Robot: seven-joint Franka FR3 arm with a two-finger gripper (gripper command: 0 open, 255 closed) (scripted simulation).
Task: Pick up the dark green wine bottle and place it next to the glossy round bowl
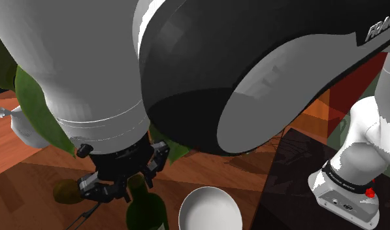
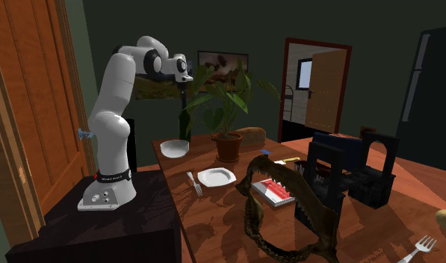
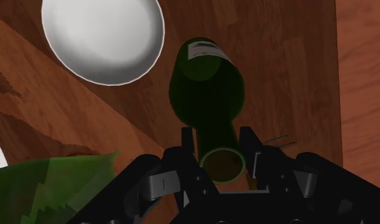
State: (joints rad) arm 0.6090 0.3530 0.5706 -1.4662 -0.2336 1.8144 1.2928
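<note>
Wine bottle (image 3: 207, 89): dark green glass with a pale label on its shoulder, standing upright on the brown wood-grain surface (image 3: 290, 76), seen in the wrist view from almost directly above, so that its open mouth faces the camera. The hand (image 3: 219, 139) is positioned over the bottle with one black finger on each side of the neck. Both fingers (image 3: 190, 141) lie against the glass just below the mouth, so the hand is pinching the neck. Whether the bottle base rests on the surface or is raised off it cannot be determined. The bowl (image 3: 102, 38) is round, white and glossy, and sits close beside the bottle body without touching it. A band of bare wood is visible between the two. A broad green leaf (image 3: 55, 184) crosses in front of the surface on the bowl's side of the hand. In the shoulder view, the large white and dark links of the arm cover most of the upper area. Below them the hand (image 1: 131, 183) points down onto the bottle (image 1: 146, 210), with the bowl (image 1: 210, 209) to the shoulder view's right of it and the dark stand (image 1: 298, 176) further right. In the second exterior view, the arm reaches from the stand over the far left corner of the surface. The bowl (image 2: 174, 148) lies below the hand, a potted plant (image 2: 227, 142) stands to that view's right of it, and a white plate (image 2: 216, 177) with a fork (image 2: 193, 181) beside it lies nearer the camera.
</note>
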